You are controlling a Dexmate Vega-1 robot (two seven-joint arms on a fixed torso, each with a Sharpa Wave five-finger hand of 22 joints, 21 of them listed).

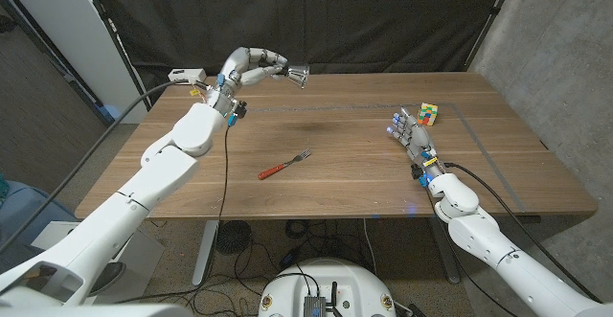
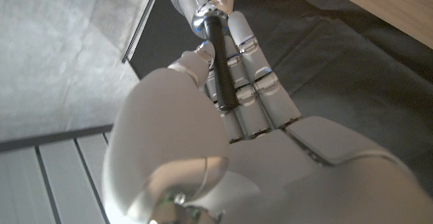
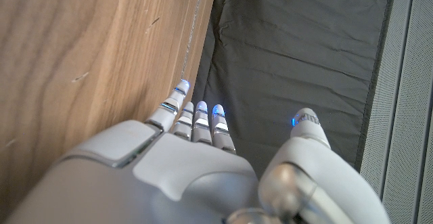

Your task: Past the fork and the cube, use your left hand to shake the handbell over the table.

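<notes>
A wooden table [image 1: 335, 178], dark-grained planks running side to side. Near the middle lies 1 fork [image 1: 284, 165] with a red handle, angled, tines pointing toward the far right. Over at the right side sits 1 multicoloured cube [image 1: 428, 114], well apart from the fork, near the far edge.

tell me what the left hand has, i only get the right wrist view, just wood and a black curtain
Observer: The left hand holds the handbell up above the table's far edge.
Operator: how is it gripped
Observer: In the left wrist view its fingers wrap the bell's black handle.
Operator: where's the fork
Observer: The fork lies mid-table, untouched.
Operator: and the cube
Observer: The cube sits just beyond the right hand, which holds nothing.
</notes>
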